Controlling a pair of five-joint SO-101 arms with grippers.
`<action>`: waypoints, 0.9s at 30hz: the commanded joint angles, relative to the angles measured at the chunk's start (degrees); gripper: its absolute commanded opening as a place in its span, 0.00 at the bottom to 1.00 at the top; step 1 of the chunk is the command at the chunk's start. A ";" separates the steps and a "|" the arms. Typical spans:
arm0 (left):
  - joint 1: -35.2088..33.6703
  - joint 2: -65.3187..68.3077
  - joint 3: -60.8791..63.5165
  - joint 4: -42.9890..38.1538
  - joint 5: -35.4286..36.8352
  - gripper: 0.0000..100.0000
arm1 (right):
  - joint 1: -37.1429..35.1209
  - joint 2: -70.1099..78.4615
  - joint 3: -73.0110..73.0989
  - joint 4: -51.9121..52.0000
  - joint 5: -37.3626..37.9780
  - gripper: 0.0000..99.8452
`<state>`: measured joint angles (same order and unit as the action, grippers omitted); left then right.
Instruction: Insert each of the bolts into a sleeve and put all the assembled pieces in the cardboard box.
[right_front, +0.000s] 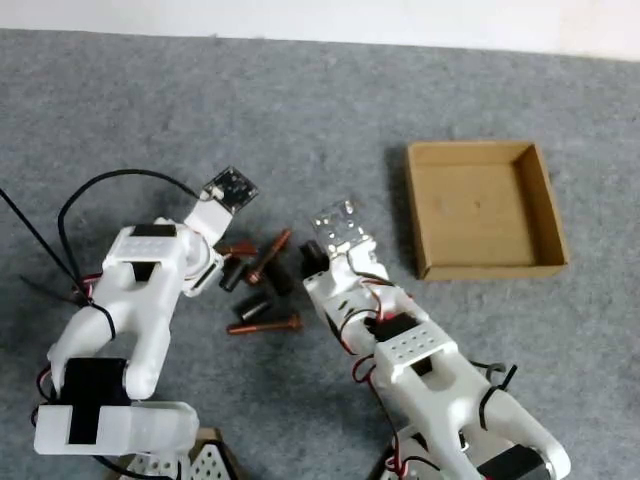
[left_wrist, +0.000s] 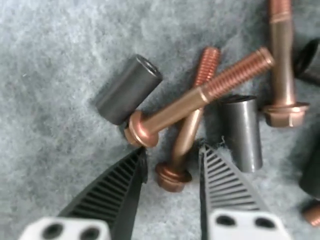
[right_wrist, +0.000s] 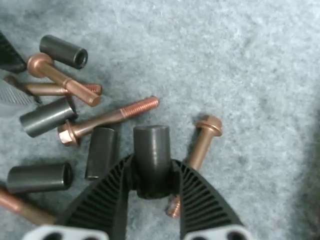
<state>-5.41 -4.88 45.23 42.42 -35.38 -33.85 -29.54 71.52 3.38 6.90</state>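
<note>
Over on the right arm, we've got the right gripper (right_wrist: 152, 169) clamped on a dark sleeve (right_wrist: 151, 147). Both ribbed fingers press its sides near one end, and the other end points away from the wrist camera. Just beside it a flanged bolt (right_wrist: 201, 144) lies on the grey felt (right_front: 300, 110), its shank passing behind one finger.

Further along the pile we see a hex-head bolt (right_wrist: 107, 117) lying flat. A loose sleeve (right_wrist: 101, 152) sits near its head.

Now to the left arm. The left gripper (left_wrist: 173, 150) stands open, low over the cluster, with its fingers either side of the head of a copper bolt (left_wrist: 184, 137). We can't tell whether either finger touches it.

A second bolt (left_wrist: 200, 95) lies across that bolt's shank, and its flange rests against a black sleeve (left_wrist: 129, 89). A grey sleeve (left_wrist: 242, 132) lies just beside one of the open fingers. A third bolt (left_wrist: 281, 60) lies just past it.

From the high view, both arms meet at the heap of bolts and sleeves in the middle of the table. The cardboard box (right_front: 415, 215) sits well apart from the heap, on the right arm's side.
</note>
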 joint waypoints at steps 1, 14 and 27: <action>1.36 0.57 -0.75 1.41 -0.44 0.17 | 0.31 -0.22 -0.57 -1.80 -0.53 0.00; 1.36 0.57 -0.66 1.49 -0.53 0.04 | 0.31 -0.22 -0.57 -1.80 -0.53 0.00; 1.19 -2.07 2.59 1.23 -0.79 0.02 | 0.31 -0.22 -0.66 -1.80 -0.53 0.00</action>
<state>-4.79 -4.53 46.55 43.21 -36.09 -33.85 -29.54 71.52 3.38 6.90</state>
